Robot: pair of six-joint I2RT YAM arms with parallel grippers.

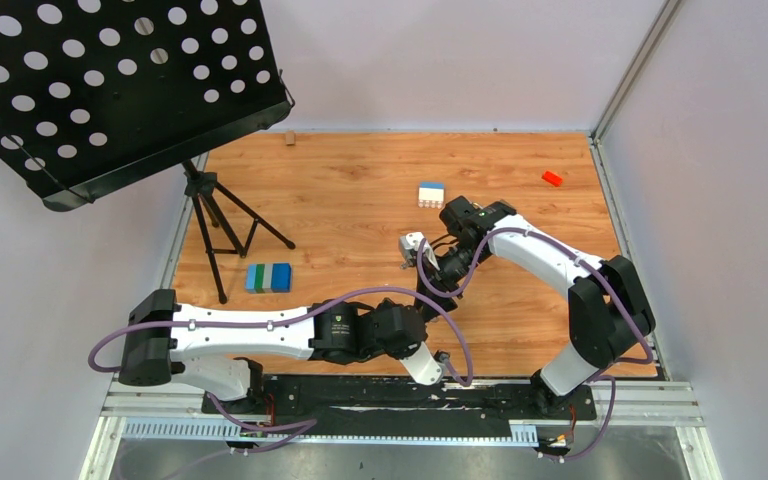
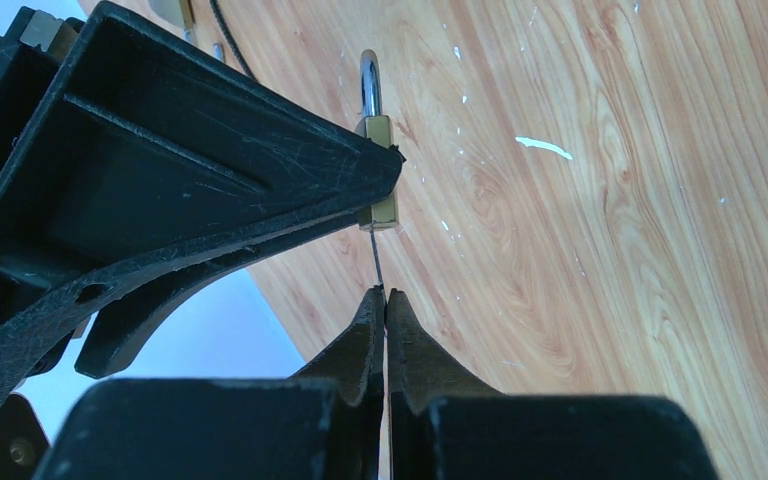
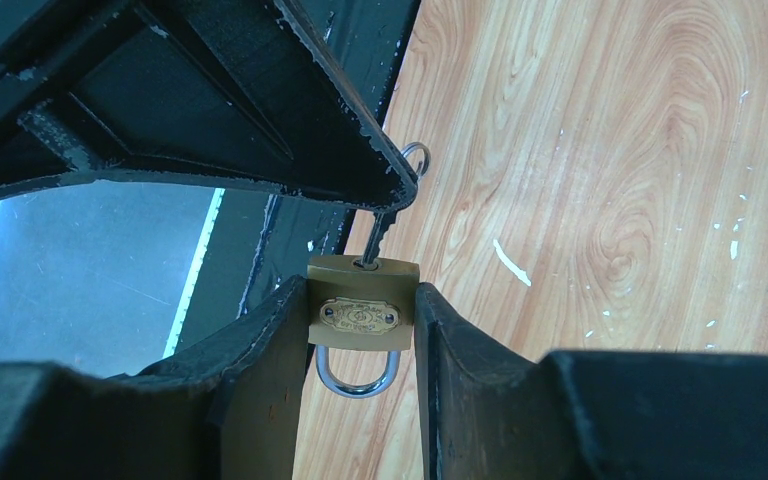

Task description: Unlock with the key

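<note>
The right gripper (image 3: 360, 290) is closed partway on a brass padlock (image 3: 362, 318), one finger flat against each side of its body, the shackle pointing back between the fingers; the left gripper (image 2: 385, 298) is pinched fully together on the key (image 3: 373, 240), whose thin blade enters the keyhole in the padlock's end face; a wire ring (image 3: 415, 155) shows beside the key's head; both grippers meet above the middle of the table (image 3: 610, 150), slightly toward its near edge.
</note>
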